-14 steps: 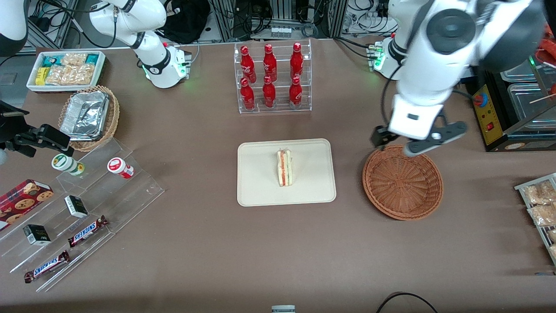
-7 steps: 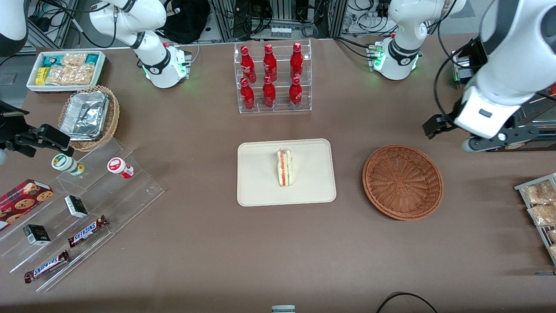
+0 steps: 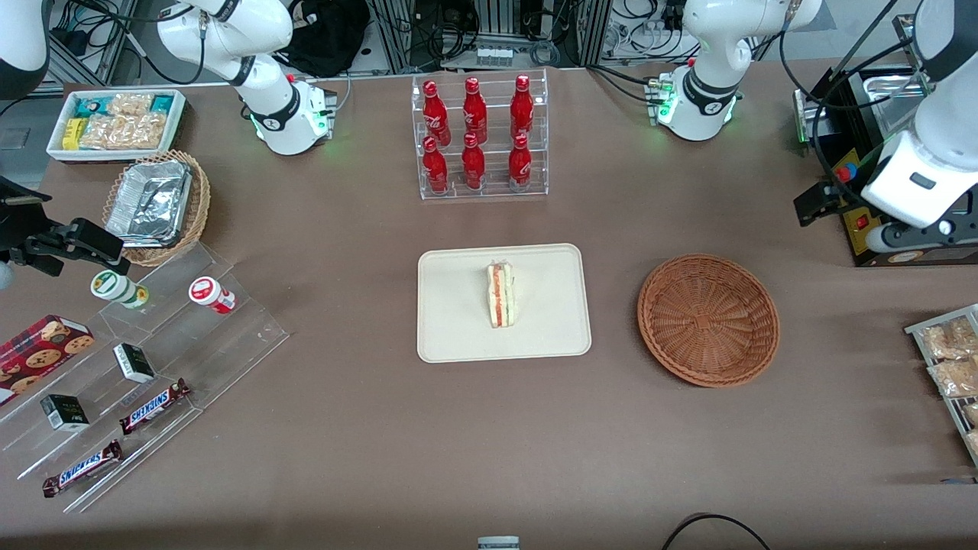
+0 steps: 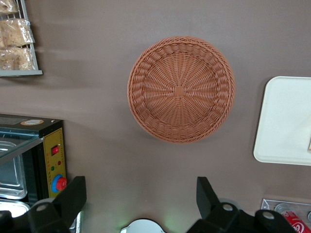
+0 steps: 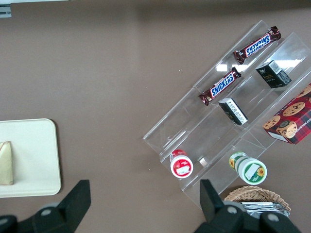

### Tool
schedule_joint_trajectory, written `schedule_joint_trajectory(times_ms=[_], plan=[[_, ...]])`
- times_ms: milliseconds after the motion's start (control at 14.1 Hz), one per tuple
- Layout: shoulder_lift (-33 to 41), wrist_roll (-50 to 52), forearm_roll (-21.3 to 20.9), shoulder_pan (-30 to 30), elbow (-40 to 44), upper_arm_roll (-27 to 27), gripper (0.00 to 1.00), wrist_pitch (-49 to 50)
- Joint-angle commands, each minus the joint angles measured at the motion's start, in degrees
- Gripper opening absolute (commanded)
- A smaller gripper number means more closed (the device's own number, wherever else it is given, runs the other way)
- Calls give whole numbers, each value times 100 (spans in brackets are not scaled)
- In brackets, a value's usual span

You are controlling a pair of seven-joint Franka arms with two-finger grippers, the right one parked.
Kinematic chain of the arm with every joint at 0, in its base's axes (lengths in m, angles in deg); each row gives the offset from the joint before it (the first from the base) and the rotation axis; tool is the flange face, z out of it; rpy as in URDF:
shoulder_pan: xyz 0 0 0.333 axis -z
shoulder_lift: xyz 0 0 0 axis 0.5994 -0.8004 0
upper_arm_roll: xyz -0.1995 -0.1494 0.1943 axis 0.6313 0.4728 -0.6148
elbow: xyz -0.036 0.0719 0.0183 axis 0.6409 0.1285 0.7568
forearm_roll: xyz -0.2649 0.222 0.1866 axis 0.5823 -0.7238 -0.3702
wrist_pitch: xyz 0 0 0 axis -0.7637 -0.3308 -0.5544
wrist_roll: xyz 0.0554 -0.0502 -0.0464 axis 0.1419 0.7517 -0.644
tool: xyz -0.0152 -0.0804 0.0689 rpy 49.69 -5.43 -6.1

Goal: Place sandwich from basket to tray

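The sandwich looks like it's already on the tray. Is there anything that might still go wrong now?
Little, probably. The sandwich stands on its edge on the tray, so a bump might tip it. The open gripper hangs above the table near a black toaster oven, toward the working arm's end; a careless move could knock that. The basket is empty.

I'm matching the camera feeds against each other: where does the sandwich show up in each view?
Front view: the sandwich lies on the tray.
Left wrist view: its tip just shows at the frame edge.
Right wrist view: partly visible on the tray.
Shared landmark: the tray. The gripper, open, hangs high at the working arm's end.
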Motion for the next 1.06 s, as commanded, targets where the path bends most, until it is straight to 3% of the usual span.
schedule_joint_trajectory(times_ms=[0,991], plan=[[242,-154,154,37,-189,-103,100,25],[127,-629,357,19,163,-340,100,25]])
